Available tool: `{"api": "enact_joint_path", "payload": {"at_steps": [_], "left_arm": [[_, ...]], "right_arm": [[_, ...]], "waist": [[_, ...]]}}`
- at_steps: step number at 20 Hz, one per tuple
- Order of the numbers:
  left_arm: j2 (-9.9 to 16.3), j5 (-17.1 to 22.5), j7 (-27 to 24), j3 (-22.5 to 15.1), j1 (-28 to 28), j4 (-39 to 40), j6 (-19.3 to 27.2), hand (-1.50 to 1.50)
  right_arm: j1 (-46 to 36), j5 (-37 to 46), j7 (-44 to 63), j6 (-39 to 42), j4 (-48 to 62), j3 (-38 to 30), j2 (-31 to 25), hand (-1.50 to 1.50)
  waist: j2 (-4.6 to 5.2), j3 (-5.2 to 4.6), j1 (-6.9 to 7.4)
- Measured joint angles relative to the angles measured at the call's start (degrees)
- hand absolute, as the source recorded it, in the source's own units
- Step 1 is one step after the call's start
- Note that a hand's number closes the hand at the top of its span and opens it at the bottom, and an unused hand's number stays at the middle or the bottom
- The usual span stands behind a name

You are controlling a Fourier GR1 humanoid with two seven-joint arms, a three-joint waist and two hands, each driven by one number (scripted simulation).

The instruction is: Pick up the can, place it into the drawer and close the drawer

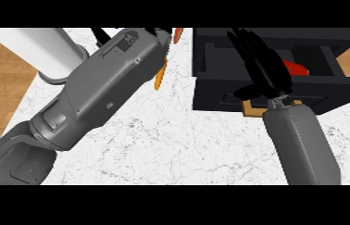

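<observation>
In the head view, my right hand point(263, 64) stood over the dark drawer point(212, 71) at the upper right of the frame, fingers straight and released, holding nothing. Just beside them, inside the open drawer, a patch of red point(298, 67) showed; I judged it to be the can, already lying in the compartment, though my fingers hid most of it. My left hand point(159, 34) at top centre was almost wholly covered by its grey forearm, so I could not tell how its fingers stood.

I judged the can light, stiff and smooth-walled, likely to slip or roll, best taken round its middle. The drawer front, toward the frame's centre, looked the place to push it closed.
</observation>
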Motion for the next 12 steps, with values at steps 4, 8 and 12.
{"api": "enact_joint_path", "payload": {"at_steps": [4,8,12], "left_arm": [[3.42,-1.14,1.91,0.12,2.52,-4.72,0.12,-1.5],[5.91,-2.3,3.54,0.1,5.1,-8.66,0.52,-1.5],[7.71,-3.25,5.74,0.09,5.75,-11.47,0.54,-1.5]], "right_arm": [[-2.71,2.34,-1.4,-5.88,10.15,-1.19,-0.12,-1.5],[-6.54,5.83,-1.85,-13.22,19.2,-2.05,-0.07,-1.5],[-11.2,7.97,-2.23,-19.13,28.01,-3.69,-0.51,-1.5]], "waist": [[-0.07,-0.01,0.1],[-0.43,-0.43,0.28],[-0.58,-0.74,0.6]]}}
